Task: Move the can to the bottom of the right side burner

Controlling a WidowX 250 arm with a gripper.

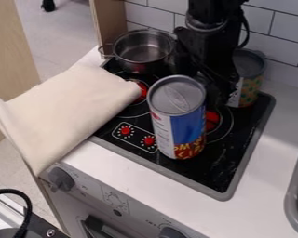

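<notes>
Left to right: blue-labelled can [187, 125], upright, at right burner [212, 120]; pincer [220, 94] behind, closure indeterminable; second can [252, 88], rear right. Intended can uncertain. Probable step: alignment for grasping; next, secure grip before transfer towards near edge.

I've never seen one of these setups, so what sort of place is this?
Probably a toy or mock kitchen: there's a stove top with printed-looking burners, a small metal pot and a can on it.

There are two cans [176, 116], one pot [143, 50], one cloth [71, 109], one stove [221, 162].
</notes>
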